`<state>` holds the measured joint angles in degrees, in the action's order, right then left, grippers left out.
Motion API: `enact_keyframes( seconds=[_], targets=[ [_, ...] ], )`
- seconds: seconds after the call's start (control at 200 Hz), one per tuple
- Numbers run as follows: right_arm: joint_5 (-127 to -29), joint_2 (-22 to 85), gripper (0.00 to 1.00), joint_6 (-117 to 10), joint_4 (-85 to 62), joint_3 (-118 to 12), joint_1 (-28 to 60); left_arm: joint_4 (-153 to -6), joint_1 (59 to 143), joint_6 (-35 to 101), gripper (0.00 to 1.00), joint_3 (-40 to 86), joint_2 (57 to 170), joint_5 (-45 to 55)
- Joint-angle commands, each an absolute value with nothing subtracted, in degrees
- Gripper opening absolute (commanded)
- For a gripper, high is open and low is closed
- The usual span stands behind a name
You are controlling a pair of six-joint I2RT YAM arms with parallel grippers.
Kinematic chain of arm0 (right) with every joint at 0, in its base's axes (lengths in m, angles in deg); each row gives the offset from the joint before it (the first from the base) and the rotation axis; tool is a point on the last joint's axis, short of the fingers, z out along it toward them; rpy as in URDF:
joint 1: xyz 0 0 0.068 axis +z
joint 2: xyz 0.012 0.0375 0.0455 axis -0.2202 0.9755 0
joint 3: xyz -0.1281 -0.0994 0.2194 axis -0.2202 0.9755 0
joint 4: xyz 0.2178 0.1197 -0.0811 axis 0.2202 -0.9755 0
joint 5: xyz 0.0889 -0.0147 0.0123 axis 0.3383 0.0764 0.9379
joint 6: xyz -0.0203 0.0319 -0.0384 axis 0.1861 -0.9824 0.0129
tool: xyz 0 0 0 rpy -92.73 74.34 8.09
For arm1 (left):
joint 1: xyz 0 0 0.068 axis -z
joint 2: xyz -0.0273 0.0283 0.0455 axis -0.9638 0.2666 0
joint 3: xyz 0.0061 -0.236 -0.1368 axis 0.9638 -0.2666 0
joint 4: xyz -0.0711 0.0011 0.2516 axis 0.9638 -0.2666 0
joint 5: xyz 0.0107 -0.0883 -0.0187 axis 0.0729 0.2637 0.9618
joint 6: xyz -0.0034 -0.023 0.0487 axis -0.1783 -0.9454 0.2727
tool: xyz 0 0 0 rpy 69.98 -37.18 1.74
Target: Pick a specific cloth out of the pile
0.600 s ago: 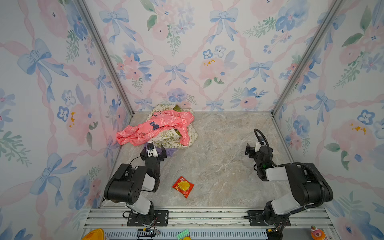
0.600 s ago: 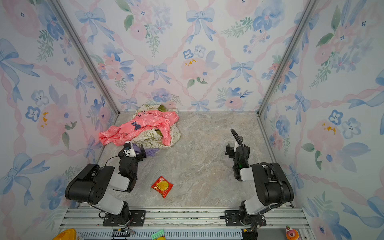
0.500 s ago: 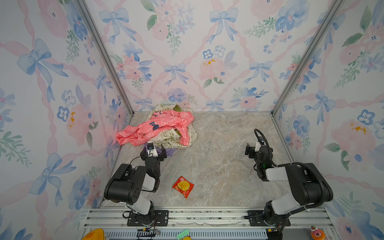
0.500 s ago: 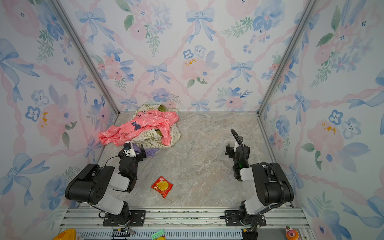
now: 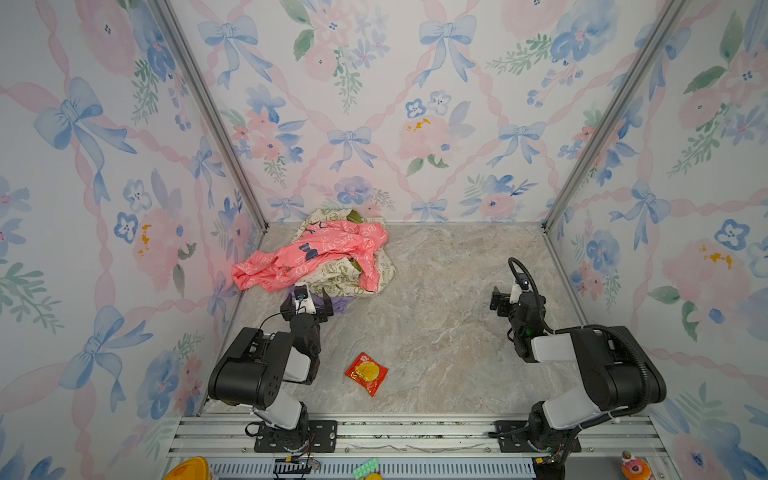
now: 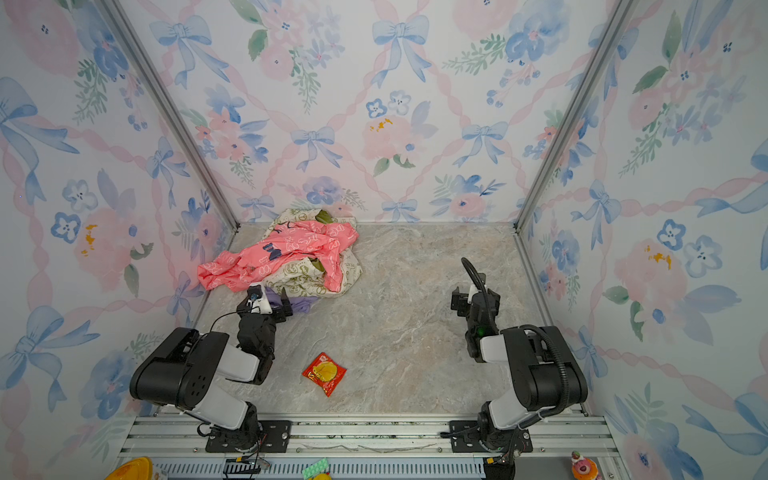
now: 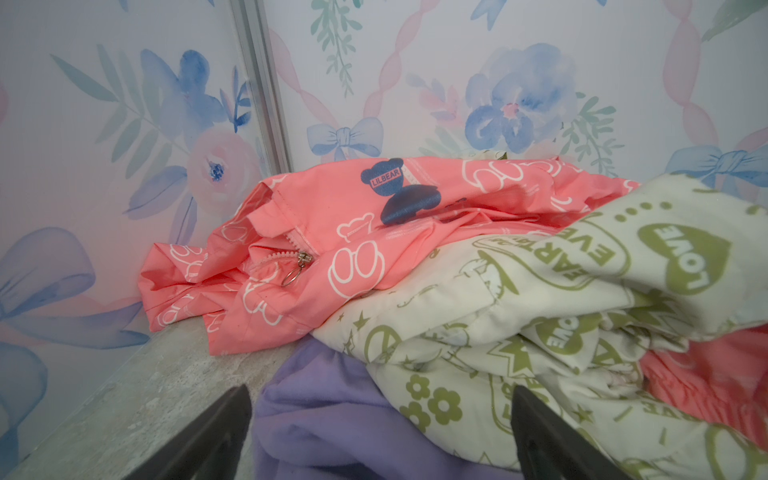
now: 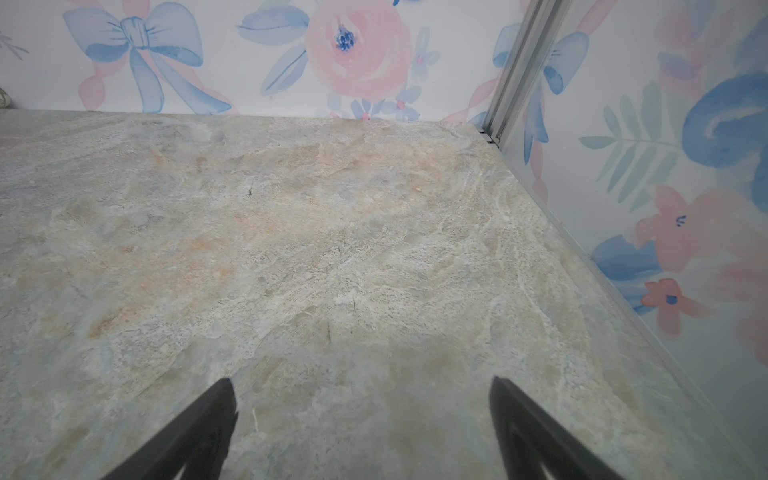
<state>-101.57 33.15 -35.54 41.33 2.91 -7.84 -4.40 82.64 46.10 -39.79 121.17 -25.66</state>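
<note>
The pile point(image 5: 328, 257) lies in the back left corner in both top views: a coral-pink garment point(image 7: 332, 249) draped over cream fabric with olive prints point(image 7: 540, 316). The lilac cloth point(image 7: 332, 419) pokes out from under the cream fabric at the pile's near edge point(image 5: 341, 305) point(image 6: 302, 305); most of it is hidden. My left gripper point(image 7: 380, 392) is open, its jaws wide on either side of that lilac fold, low at the pile's edge point(image 5: 307, 308) point(image 6: 266, 309). My right gripper point(image 8: 361, 386) is open over bare floor at the right point(image 5: 505, 301) point(image 6: 473, 301), holding nothing.
A small red and yellow snack packet point(image 5: 366, 373) point(image 6: 324, 372) lies on the marble floor between the two arms, nearer the front. Flowered walls close in the back and both sides. A metal rail point(image 5: 395, 432) runs along the front.
</note>
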Motion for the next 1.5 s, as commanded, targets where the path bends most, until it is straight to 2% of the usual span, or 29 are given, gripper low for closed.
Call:
enact_keyframes(
  seconds=[0.0,0.73,0.795,0.9,0.985,1.095,1.195,1.345,1.495],
  targets=[
    [-101.1,32.6,0.97,-36.6,40.9,1.8,-8.5,-4.6,82.4,45.3,0.98,-39.0,120.4,-25.1],
    [-101.9,31.0,0.97,-35.8,40.4,2.0,-7.6,-4.1,82.5,45.1,0.98,-39.6,120.0,-26.4],
    [-103.3,27.9,0.97,-34.5,37.8,2.1,-6.2,-0.6,83.4,46.1,0.98,-41.9,117.9,-27.0],
    [-106.1,22.6,0.97,-32.3,34.8,3.1,-3.9,-1.6,86.2,49.3,0.98,-45.1,108.4,-29.4],
    [-108.4,18.6,0.97,-29.8,32.9,3.1,-1.2,-11.3,89.1,49.1,0.98,-44.7,98.6,-33.2],
    [-109.1,12.0,0.97,-27.8,25.8,1.5,2.7,-32.2,89.4,42.9,0.98,-39.8,87.0,-31.5],
    [-107.7,6.1,0.97,-28.7,18.1,-1.1,5.4,-43.4,89.6,38.7,0.98,-36.9,80.6,-30.3],
    [-101.8,-0.7,0.97,-32.1,10.5,-3.5,7.5,-51.9,89.6,32.2,0.98,-35.9,75.9,-27.8],
    [-97.7,-4.2,0.97,-33.5,4.4,-6.0,10.7,-58.1,89.1,26.8,0.98,-34.5,76.3,-25.7]
  ],
)
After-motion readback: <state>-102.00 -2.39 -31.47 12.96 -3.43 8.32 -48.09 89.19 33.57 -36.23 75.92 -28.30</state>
